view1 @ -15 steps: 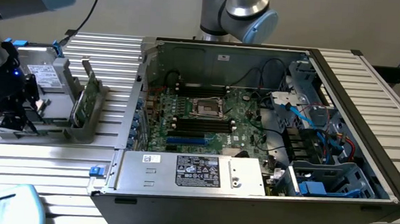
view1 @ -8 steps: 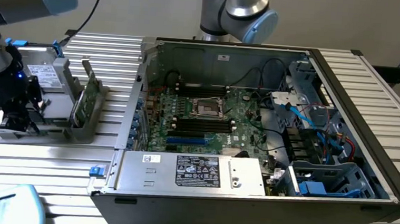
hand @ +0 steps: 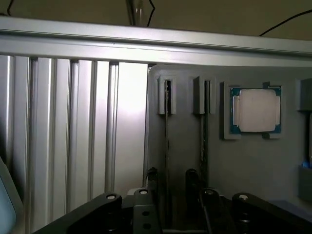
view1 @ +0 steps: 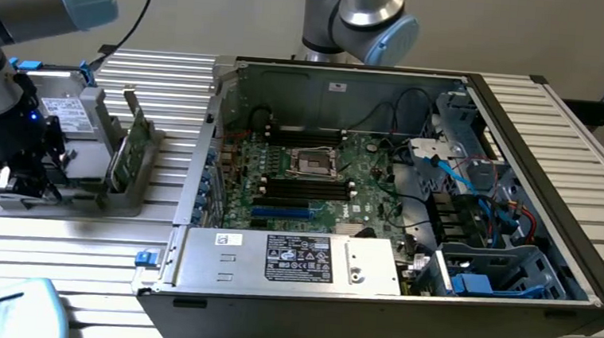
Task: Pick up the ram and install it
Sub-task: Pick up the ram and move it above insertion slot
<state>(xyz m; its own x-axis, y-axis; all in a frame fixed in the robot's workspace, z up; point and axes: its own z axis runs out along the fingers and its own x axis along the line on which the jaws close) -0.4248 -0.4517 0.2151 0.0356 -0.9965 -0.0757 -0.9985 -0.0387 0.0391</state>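
the holder (view1: pixel 103 199) is a flat grey moulded block with cut pockets, lying on a counter (view1: pixel 83 257) of ribbed, silvery aluminium slats. the ram (view1: pixel 128 145) stands on its long edge in the holder, a thin green board, narrow and long, rising above the block. in the wrist view two narrow slots run side by side in the holder, each with a thin dark edge along it. just beside them one square silver processor chip (hand: pixel 256 111) with a blue-green border lies flat in a shallow square pocket. one boxy grey drive (view1: pixel 67 109) with a white label stands at the holder's far end, near the ram.

the claw (view1: pixel 24 181), black and angular, hangs over the holder's outer edge, right at the ram. its jaws stand apart with the ram between them. it hangs from a smooth grey arm (view1: pixel 16 5) with pale blue round caps.

just beside the holder, on the side away from the claw, one open black computer case (view1: pixel 519 112) lies with its inside upward. inside it are a green motherboard (view1: pixel 372 162) with long black slots (view1: pixel 306 189), loose black and blue cables, and one plain metal power box (view1: pixel 380 270) with a dark sticker.
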